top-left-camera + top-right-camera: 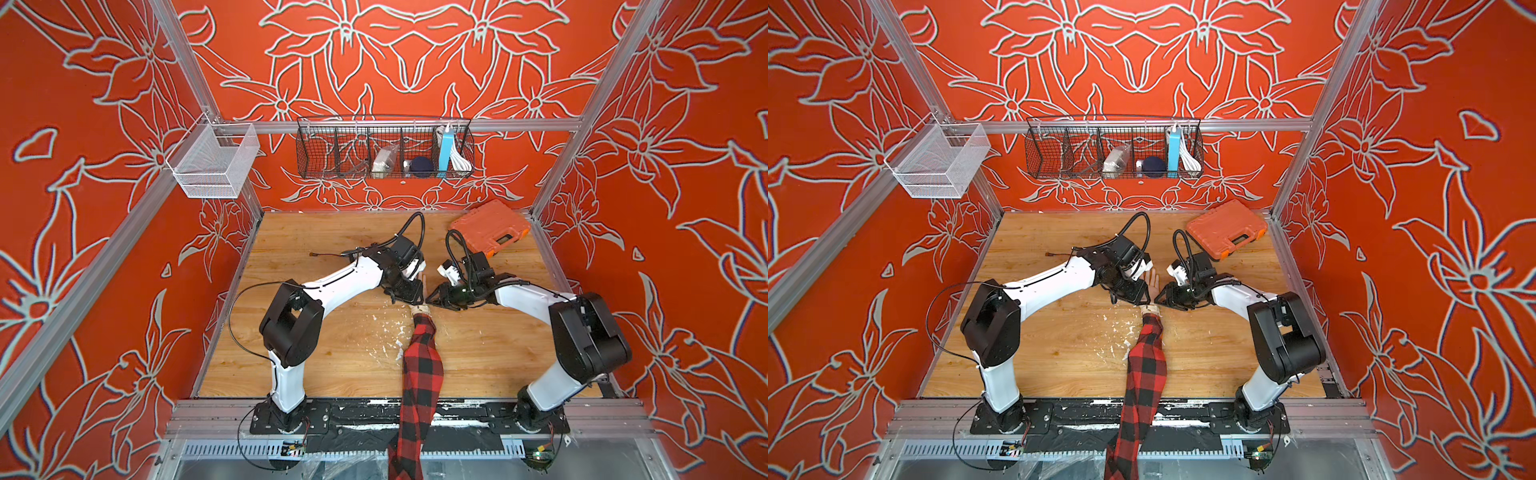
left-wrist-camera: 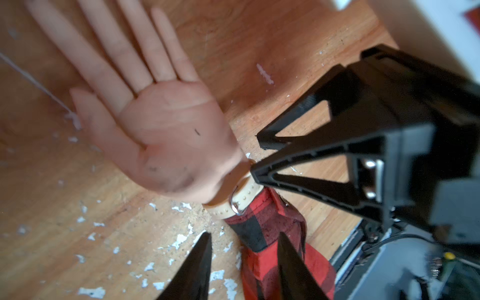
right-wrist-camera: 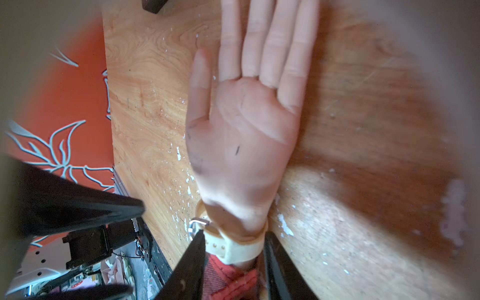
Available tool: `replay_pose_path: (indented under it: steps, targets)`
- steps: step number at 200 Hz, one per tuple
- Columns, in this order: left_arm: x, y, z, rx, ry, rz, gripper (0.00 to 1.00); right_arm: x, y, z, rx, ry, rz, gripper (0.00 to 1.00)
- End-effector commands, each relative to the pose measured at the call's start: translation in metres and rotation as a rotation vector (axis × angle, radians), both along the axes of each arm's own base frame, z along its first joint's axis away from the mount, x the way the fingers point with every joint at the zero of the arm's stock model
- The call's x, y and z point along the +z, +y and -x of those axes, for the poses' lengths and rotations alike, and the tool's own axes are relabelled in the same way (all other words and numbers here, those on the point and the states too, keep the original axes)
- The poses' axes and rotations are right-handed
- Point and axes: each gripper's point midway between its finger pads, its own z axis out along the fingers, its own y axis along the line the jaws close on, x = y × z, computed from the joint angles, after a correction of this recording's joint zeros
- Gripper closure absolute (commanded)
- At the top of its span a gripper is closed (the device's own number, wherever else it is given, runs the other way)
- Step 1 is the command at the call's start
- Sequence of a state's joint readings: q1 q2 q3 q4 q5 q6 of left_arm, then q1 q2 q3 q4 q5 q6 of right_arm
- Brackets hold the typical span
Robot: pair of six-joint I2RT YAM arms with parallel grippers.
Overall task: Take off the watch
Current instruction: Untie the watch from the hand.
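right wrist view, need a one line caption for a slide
The right pincer straddles the cream strap of the watch on a palm-up hand lying on the wooden table.

Overhead pair, wrist close-ups
Both top views look down on the table [image 1: 332, 365]; wrist cameras, close in, share the hand [image 2: 166, 135].

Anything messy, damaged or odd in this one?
White flakes litter the wooden tabletop beside the plaid sleeve, looking like chipped paint or coating. The hand lies palm up with dark smudges near its thumb base. The orange case sits askew at the back corner. The watch strap looks intact.
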State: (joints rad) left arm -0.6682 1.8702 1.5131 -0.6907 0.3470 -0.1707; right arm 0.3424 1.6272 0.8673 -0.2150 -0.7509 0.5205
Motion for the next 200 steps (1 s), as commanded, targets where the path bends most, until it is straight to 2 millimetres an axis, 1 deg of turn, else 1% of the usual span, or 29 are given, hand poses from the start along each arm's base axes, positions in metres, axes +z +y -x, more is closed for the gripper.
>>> replay_pose_path:
  steps: [1,18,29,49,67,81,98,120,142,165,200]
  targets:
    - [0.005,0.008,0.005,-0.217,-0.121,-0.066,0.54,-0.002,-0.023,-0.006,-0.097,0.006,0.018,0.61]
    - [0.011,-0.002,0.025,-0.42,-0.16,0.015,0.5,-0.003,-0.038,-0.011,-0.142,0.0,0.025,0.61]
    - [0.011,-0.003,0.034,-0.518,-0.19,0.033,0.49,-0.001,-0.044,-0.013,-0.16,-0.01,0.023,0.62]
    - [0.004,0.0,0.041,-0.645,-0.221,0.016,0.49,0.005,-0.051,-0.015,-0.176,-0.034,0.033,0.62]
    - [-0.009,0.001,0.04,-0.725,-0.244,-0.007,0.49,0.011,-0.055,-0.016,-0.177,-0.067,0.045,0.62]
    - [-0.017,-0.002,0.035,-0.748,-0.288,0.0,0.49,0.015,-0.056,-0.015,-0.175,-0.092,0.051,0.62]
    - [-0.022,-0.01,0.029,-0.756,-0.342,0.032,0.5,0.016,-0.058,-0.014,-0.169,-0.102,0.062,0.62]
    - [-0.031,-0.015,0.017,-0.735,-0.41,0.034,0.49,0.017,-0.057,-0.013,-0.158,-0.106,0.059,0.62]
    - [-0.036,-0.02,0.011,-0.736,-0.437,0.041,0.49,0.018,-0.056,-0.012,-0.154,-0.108,0.052,0.62]
    - [-0.044,-0.019,-0.001,-0.711,-0.48,0.003,0.5,0.019,-0.055,-0.011,-0.15,-0.11,0.048,0.63]
    - [-0.055,-0.017,-0.007,-0.708,-0.504,-0.027,0.53,0.02,-0.057,-0.009,-0.144,-0.117,0.063,0.63]
